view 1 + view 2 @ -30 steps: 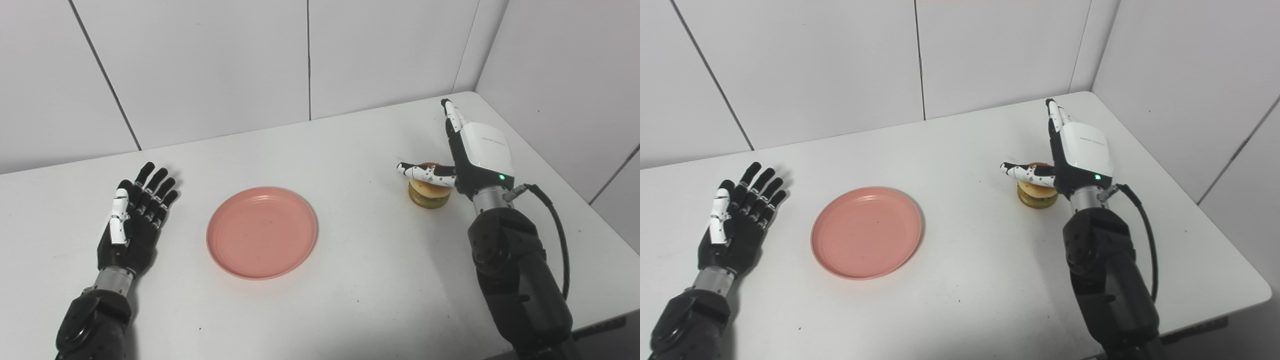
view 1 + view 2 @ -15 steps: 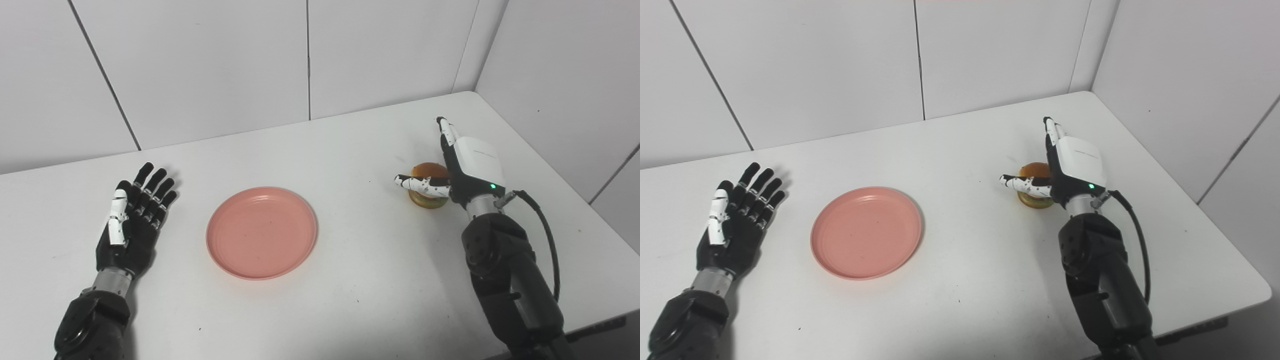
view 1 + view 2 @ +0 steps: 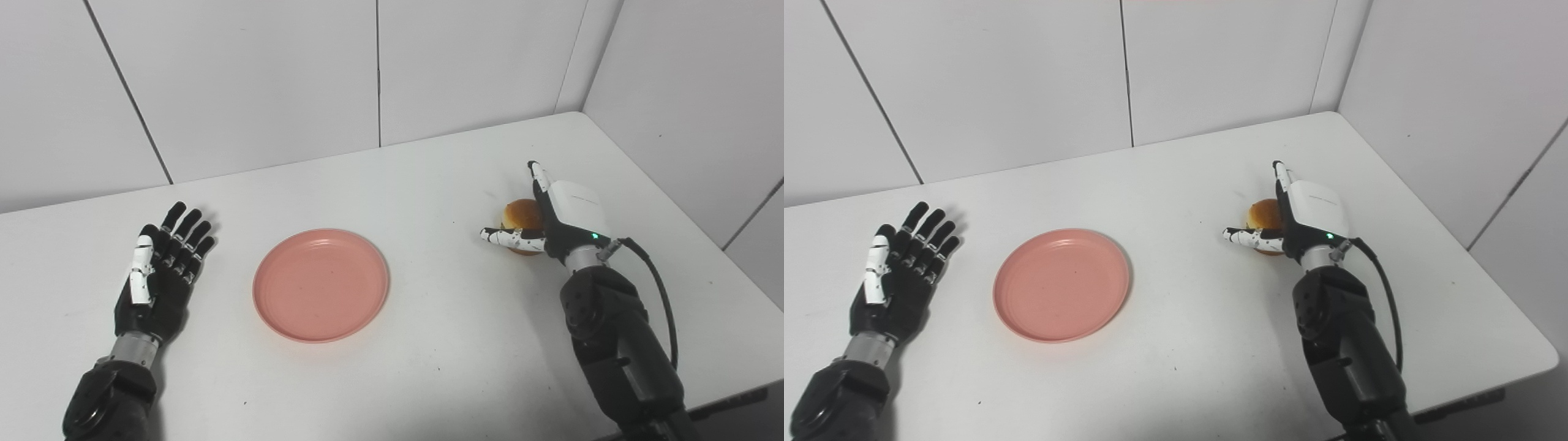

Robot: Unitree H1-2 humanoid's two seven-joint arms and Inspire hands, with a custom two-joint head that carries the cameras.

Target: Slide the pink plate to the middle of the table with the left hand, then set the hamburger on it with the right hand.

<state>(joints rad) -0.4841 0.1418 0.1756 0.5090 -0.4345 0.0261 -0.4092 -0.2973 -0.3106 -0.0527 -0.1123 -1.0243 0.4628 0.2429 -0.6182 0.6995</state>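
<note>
Just beside hamburger [image 3: 521, 215] — fingers [image 3: 539, 179].

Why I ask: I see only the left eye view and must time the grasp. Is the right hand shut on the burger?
Observer: No. In the right eye view the right hand is open: thumb in front of the burger, fingers straight along its right side.
Operator: Any table room right of that arm?
Observer: Yes. The right eye view shows the table's front right corner, well clear of the arm.
</note>
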